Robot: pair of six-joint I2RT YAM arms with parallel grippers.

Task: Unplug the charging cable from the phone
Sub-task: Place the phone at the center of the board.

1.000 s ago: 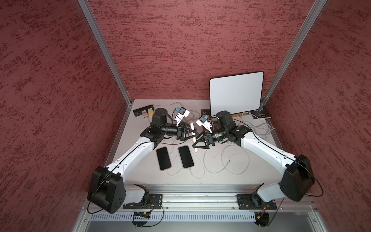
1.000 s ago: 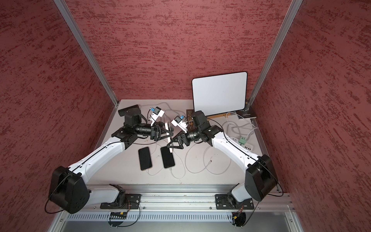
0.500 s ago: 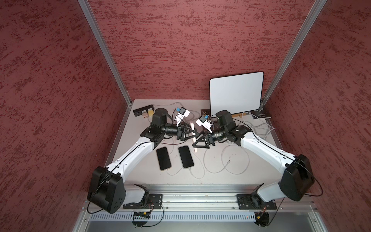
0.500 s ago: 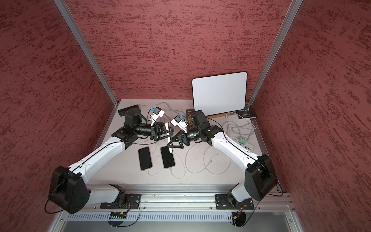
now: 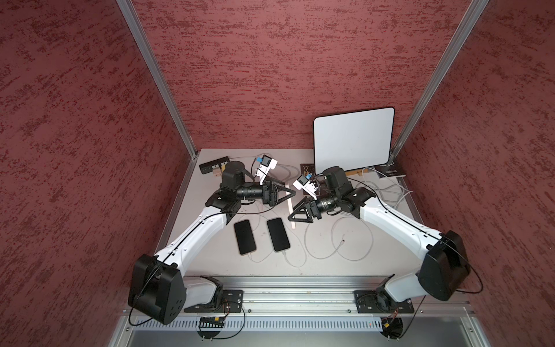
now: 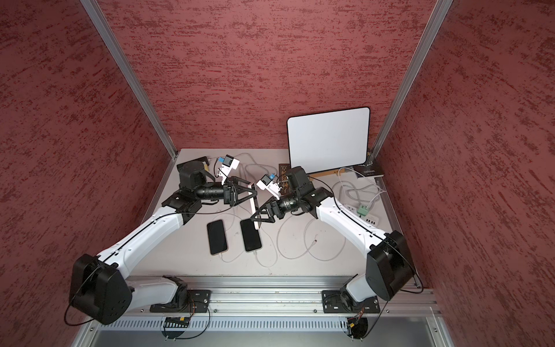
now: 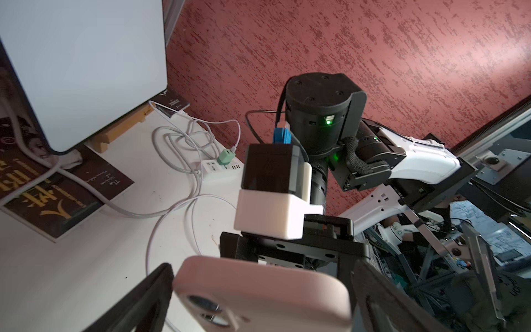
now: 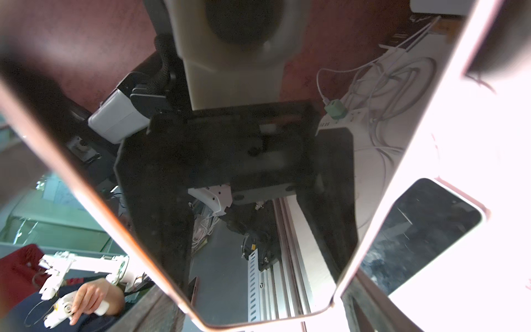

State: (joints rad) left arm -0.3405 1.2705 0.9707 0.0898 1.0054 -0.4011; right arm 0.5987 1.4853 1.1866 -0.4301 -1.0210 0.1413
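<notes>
While the pink phone point(image 7: 258, 290) hangs in the air in front of the tablet point(image 5: 353, 139), on the robot's side of it, we find both grippers at it. The left gripper point(image 5: 290, 194) stands spread wide around the phone's camera end. One of its fingers point(image 7: 156, 290) lies just beside the case edge, and the opposite one shows a dark slit between itself and the case, so we read no grip there. The right gripper point(image 5: 293, 215) pinches the phone across its width at the end farther from the tablet; the glossy screen fills its wrist view and mirrors the gripper's own body. The cable point(image 5: 342, 240) lies in white loops on the table point(image 5: 330, 269) in front of the tablet, its free plug on the surface, well apart from the phone. Two black phones point(image 5: 244, 237) lie flat even farther from the tablet, each with a white lead at its near end. A dark sheet point(image 7: 66, 198) under the tablet carries large gold characters and a cursive line starting "The"; the rest is too small for us.
</notes>
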